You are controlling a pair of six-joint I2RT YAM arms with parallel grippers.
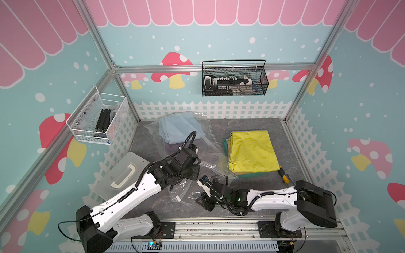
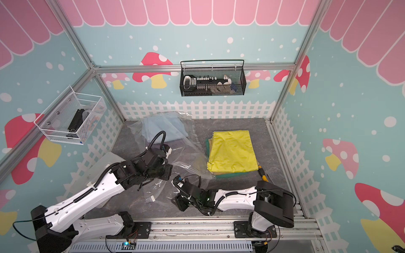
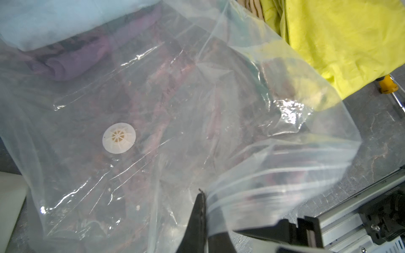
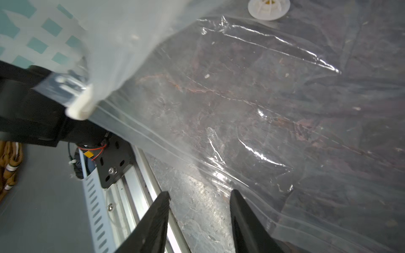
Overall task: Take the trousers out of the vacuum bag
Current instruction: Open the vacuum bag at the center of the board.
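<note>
Pinching the zip edge of the vacuum bag, left gripper is clamped tight. Light blue trousers and purple trousers are inside the bag, far end. Right gripper: jaws apart, nothing between, just beside the zip edge. Yellow trousers top a stack on the table, outside the bag.

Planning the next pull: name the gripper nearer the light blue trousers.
Left. The left gripper pinches the vacuum bag well short of the light blue trousers; the right gripper sits farther back, open, at the bag's near edge.
</note>
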